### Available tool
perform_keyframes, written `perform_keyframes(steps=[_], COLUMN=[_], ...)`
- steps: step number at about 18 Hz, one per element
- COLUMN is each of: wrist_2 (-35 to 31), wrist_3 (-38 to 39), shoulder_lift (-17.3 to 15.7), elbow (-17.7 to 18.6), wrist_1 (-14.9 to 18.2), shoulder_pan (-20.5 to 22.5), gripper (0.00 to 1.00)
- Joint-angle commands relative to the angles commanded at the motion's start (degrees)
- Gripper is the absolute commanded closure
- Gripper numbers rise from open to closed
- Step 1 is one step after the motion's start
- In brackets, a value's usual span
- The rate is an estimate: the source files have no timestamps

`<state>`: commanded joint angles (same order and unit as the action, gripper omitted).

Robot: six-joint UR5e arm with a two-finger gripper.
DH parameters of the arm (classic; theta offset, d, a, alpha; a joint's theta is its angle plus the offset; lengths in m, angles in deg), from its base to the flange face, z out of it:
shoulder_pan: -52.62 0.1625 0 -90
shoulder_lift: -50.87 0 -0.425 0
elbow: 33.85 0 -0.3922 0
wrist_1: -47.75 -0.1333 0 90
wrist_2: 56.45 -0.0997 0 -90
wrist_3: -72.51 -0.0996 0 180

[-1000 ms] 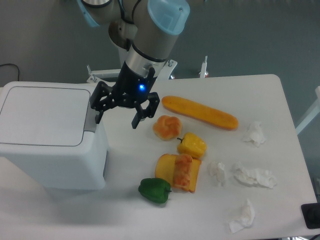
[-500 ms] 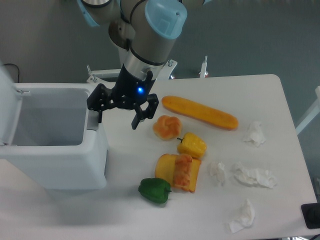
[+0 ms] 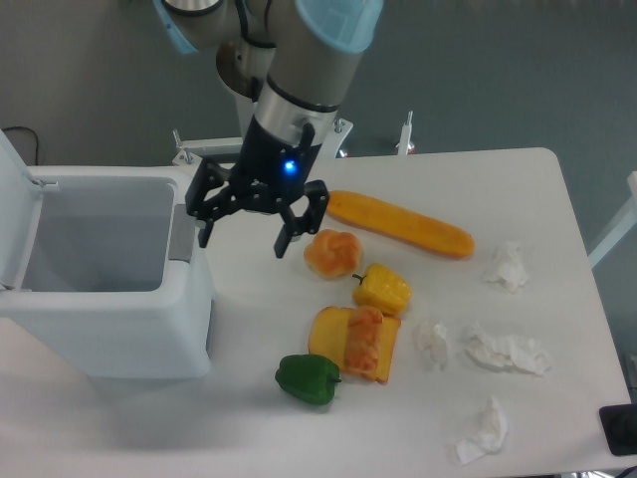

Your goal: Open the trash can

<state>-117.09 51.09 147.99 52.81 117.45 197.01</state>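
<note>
The trash can (image 3: 109,319) is a big white boxy bin at the left of the table. Its lid (image 3: 15,209) stands swung up at the far left, so the hollow inside shows. A grey push bar (image 3: 180,231) sits on the bin's right rim. My gripper (image 3: 245,239) hangs just right of that rim, above the table, open, with nothing between its black fingers (image 3: 284,239). The left finger is close to the push bar; I cannot tell whether it touches.
Right of the gripper lie a long orange loaf (image 3: 398,223), a bun (image 3: 332,253), a yellow pepper (image 3: 383,289), a sandwich slice (image 3: 355,343) and a green pepper (image 3: 308,378). Crumpled tissues (image 3: 506,351) are scattered at the right. A black object (image 3: 619,430) sits at the bottom right corner.
The lid went from flat and closed to swung up at the left. The gripper has since shifted slightly right and up from the bin's rim, staying open.
</note>
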Motion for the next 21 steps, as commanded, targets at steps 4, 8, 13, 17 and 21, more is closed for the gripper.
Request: perform_keyframes(steps=[4, 8, 13, 17, 21], wrist_2=[-3.85, -10.98, -14.49, -20.38, -25.82], wrist_3=[-11.61, -21.19, -34.71, -50.0, -63.55], shoulder_lift=[0.52, 3.33, 7.82, 9.57, 13.61], elbow=[0.44, 1.84, 1.14, 1.06, -0.61], wrist_1=[0.0, 0.17, -0.09, -0.18, -0.71], shoulder_pan=[5.54, 10.81, 15.56, 18.99, 22.24], gripper=[0.0, 0.0, 0.0, 0.0, 0.0])
